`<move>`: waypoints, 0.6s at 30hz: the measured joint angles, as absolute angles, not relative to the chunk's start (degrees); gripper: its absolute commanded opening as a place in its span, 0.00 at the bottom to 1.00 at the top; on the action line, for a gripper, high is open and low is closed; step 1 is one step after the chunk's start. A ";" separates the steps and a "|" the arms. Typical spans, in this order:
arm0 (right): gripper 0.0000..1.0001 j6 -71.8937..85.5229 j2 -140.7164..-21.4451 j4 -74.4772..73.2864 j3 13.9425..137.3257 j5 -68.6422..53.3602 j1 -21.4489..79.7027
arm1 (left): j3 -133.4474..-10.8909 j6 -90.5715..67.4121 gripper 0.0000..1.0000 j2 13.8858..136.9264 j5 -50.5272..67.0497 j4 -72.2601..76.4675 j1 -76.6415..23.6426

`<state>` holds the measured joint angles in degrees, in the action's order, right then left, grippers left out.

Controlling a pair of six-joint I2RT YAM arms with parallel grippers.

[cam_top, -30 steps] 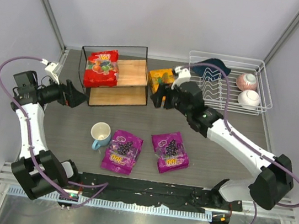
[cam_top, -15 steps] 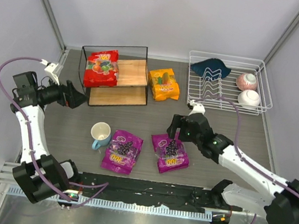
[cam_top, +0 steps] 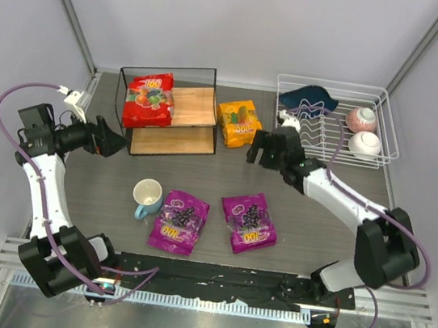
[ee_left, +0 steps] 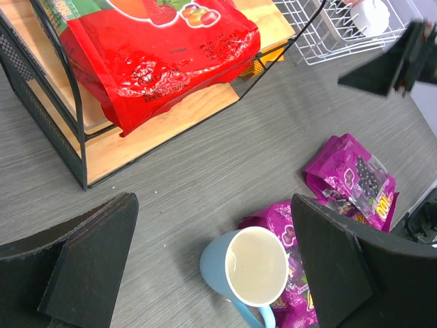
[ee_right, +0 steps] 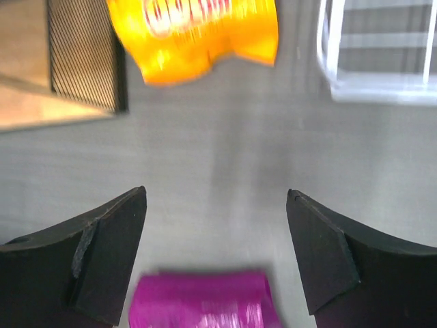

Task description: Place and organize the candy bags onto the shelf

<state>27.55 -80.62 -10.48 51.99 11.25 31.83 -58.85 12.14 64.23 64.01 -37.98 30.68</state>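
Note:
The red candy bag [cam_top: 149, 99] lies on the left of the shelf's [cam_top: 197, 105] top board. An orange-yellow bag [cam_top: 239, 124] lies on the table just right of the shelf. Two purple bags [cam_top: 179, 221] [cam_top: 249, 222] lie near the front. My right gripper [cam_top: 255, 151] hovers open just in front and to the right of the orange bag [ee_right: 198, 34], holding nothing, with a purple bag [ee_right: 201, 301] below it in the right wrist view. My left gripper [cam_top: 117, 144] is open and empty at the shelf's front left corner, facing the red bag [ee_left: 157, 48].
A light blue mug [cam_top: 147, 196] stands left of the purple bags; it also shows between the left fingers [ee_left: 249, 266]. At the back right is a white wire dish rack [cam_top: 334, 127] with two bowls [cam_top: 361, 119] and a dark plate [cam_top: 308, 97].
My right gripper left the orange bag, swung down toward the right purple bag, then came back up beside the orange bag with its jaws wider. The left arm has not moved.

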 measured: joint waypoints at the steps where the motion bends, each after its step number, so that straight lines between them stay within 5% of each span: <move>1: 0.88 26.85 -83.33 -9.30 54.78 10.20 30.63 | -58.85 12.19 1.00 64.23 63.86 -38.00 30.68; 18: 0.88 18.13 -120.05 -5.37 94.83 4.69 25.04 | -58.85 12.21 1.00 62.59 62.52 -38.04 30.68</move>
<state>18.13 -120.05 -5.37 94.83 4.69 25.04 -58.85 12.21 62.59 62.52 -38.04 30.68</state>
